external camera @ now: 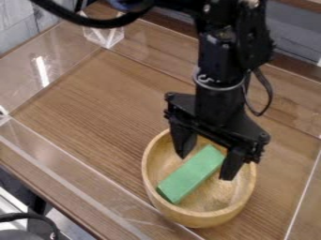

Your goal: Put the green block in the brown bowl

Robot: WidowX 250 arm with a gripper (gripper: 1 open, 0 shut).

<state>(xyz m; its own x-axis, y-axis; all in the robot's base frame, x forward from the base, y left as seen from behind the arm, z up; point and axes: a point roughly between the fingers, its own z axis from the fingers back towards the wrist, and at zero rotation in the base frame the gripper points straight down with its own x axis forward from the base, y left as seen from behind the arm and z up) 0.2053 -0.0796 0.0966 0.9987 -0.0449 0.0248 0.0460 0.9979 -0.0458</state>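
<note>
Fingers spread wide over the brown bowl, gripping nothing; green block lies loose inside it, tilted against the wall.
</note>
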